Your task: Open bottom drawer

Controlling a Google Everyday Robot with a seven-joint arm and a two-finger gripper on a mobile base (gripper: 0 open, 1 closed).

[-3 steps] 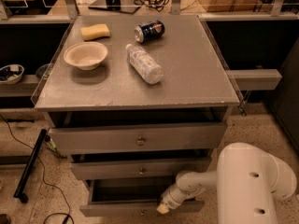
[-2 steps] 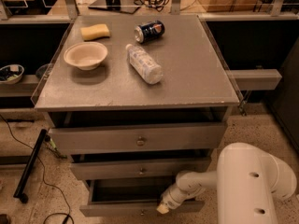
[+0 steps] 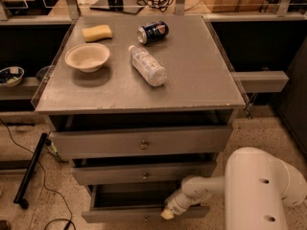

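The bottom drawer (image 3: pixel 120 215) is the lowest grey front of the cabinet, with a small round knob (image 3: pixel 146 218). It stands pulled out, and its dark inside shows behind the front. My gripper (image 3: pixel 168 213) is at the end of the white arm, at the top edge of the drawer front, just right of the knob. Above it are the middle drawer (image 3: pixel 144 173) and the top drawer (image 3: pixel 141 142), both slightly out.
The cabinet top (image 3: pixel 201 71) holds a cream bowl (image 3: pixel 87 57), a yellow sponge (image 3: pixel 97 32), a lying plastic bottle (image 3: pixel 147 65) and a lying blue can (image 3: pixel 153 32). A black bar (image 3: pixel 31 169) and cables lie on the floor at the left. My white arm housing (image 3: pixel 261 190) fills the lower right.
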